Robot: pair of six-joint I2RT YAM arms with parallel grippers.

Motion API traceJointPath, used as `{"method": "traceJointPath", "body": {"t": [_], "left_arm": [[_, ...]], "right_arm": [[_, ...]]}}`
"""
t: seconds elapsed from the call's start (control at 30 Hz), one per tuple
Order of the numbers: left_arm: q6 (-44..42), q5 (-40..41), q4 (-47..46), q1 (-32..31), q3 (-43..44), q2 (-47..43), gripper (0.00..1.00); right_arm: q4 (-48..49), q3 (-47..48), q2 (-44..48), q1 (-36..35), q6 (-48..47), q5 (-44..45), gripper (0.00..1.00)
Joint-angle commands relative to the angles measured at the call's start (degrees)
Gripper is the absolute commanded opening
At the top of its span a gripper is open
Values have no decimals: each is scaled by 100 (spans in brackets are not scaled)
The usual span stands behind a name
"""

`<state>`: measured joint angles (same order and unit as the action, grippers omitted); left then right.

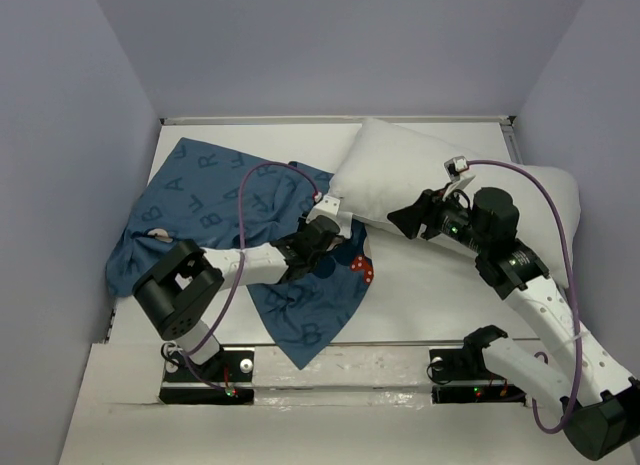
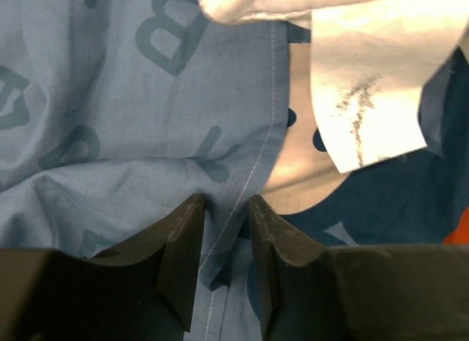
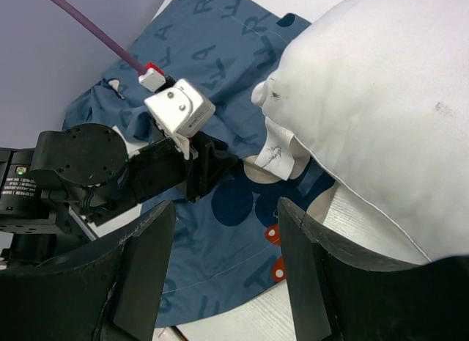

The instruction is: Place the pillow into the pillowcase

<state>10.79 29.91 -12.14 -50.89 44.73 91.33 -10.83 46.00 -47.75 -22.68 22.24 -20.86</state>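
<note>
Left wrist: my left jaws sit narrowly apart astride the hem (image 2: 261, 147) of the limp pillowcase (image 2: 110, 136), likely the best pinch; right jaws gape empty.

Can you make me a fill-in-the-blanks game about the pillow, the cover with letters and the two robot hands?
1. The pillow is plain ____.
2. The pillowcase is ____ with letters printed on it.
3. The left gripper has the stitched edge of the ____ between its fingers.
4. The right gripper hovers beside the pillow with its jaws ____, holding nothing.

Missing words: white; blue; pillowcase; open.
</note>
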Motion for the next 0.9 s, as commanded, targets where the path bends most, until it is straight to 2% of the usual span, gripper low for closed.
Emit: {"method": "traceJointPath", "body": {"t": [0.0, 0.03, 0.23, 0.27, 0.33, 0.37, 0.47, 0.63, 0.73, 0.8, 0.87], "left_arm": [[169, 603, 28, 9, 299, 139, 38], [178, 638, 19, 9, 291, 148, 36], [336, 683, -218, 18, 63, -210, 6], [354, 683, -262, 18, 27, -308, 6], [398, 674, -350, 18, -78, -589, 0], [407, 639, -376, 18, -96, -668, 0], [380, 534, -412, 88, -131, -853, 0], [599, 60, -403, 246, -245, -1081, 0], [872, -423, -552, 536, -403, -1485, 0], [1065, -809, -684, 781, -491, -1802, 0], [1171, -1013, -728, 914, -562, -2091, 0]], "right_arm": [[345, -29, 46, -9, -44, -85, 63], [336, -29, 29, -9, -53, -93, 63], [362, -47, -147, -9, -88, -436, 61], [362, -47, -182, -9, -88, -497, 61], [389, -56, -305, -61, -97, -655, 54], [406, -73, -349, -61, -97, -717, 46], [476, -65, -507, -219, -97, -700, 44], [600, -56, -753, -553, -132, -411, 16], [661, 5, -1174, -1027, -228, -51, 5], [827, 85, -1561, -1458, -273, 317, 0], [1012, 120, -1833, -1625, -264, 495, 0]]}}
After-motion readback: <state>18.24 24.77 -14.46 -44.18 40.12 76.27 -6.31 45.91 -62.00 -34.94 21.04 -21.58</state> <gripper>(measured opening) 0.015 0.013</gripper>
